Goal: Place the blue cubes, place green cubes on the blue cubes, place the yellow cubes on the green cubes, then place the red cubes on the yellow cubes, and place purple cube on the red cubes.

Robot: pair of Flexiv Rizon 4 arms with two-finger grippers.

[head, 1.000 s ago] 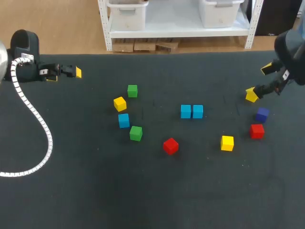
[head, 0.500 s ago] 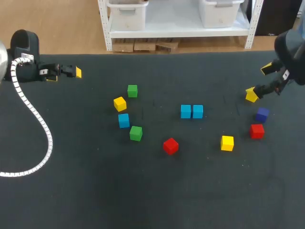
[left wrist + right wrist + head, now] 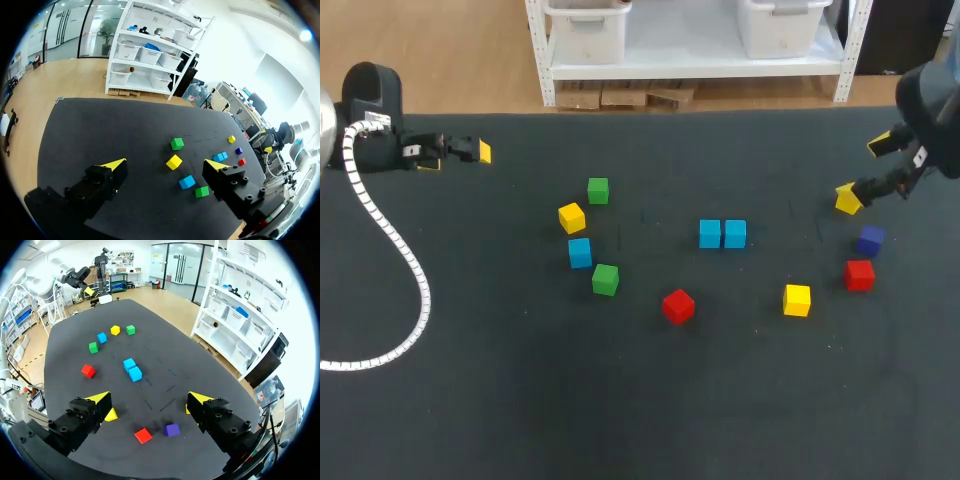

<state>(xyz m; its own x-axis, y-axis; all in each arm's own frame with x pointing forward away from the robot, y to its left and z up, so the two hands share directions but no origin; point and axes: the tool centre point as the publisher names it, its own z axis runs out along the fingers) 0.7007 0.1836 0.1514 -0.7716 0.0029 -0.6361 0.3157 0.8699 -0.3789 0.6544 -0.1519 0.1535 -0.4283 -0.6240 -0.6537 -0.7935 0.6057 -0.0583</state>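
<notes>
Loose cubes lie on the black table (image 3: 500, 400). On the left are a green cube (image 3: 598, 190), a yellow cube (image 3: 572, 217), a blue cube (image 3: 580, 252) and a second green cube (image 3: 605, 279). A red cube (image 3: 678, 306) lies in the middle, below two touching blue cubes (image 3: 722, 234). To the right sit another yellow cube (image 3: 797, 300), a red cube (image 3: 859, 274) and the purple cube (image 3: 870, 240). My left gripper (image 3: 460, 155) hangs open at the far left, holding nothing. My right gripper (image 3: 862, 172) is open above the purple cube (image 3: 172, 429) and the red cube (image 3: 143, 435).
A white ribbed cable (image 3: 390, 250) from my left arm loops over the table's left part. In the left wrist view the left-hand cubes, such as the yellow cube (image 3: 174, 161), lie well ahead of the open fingers. No cube is stacked on another.
</notes>
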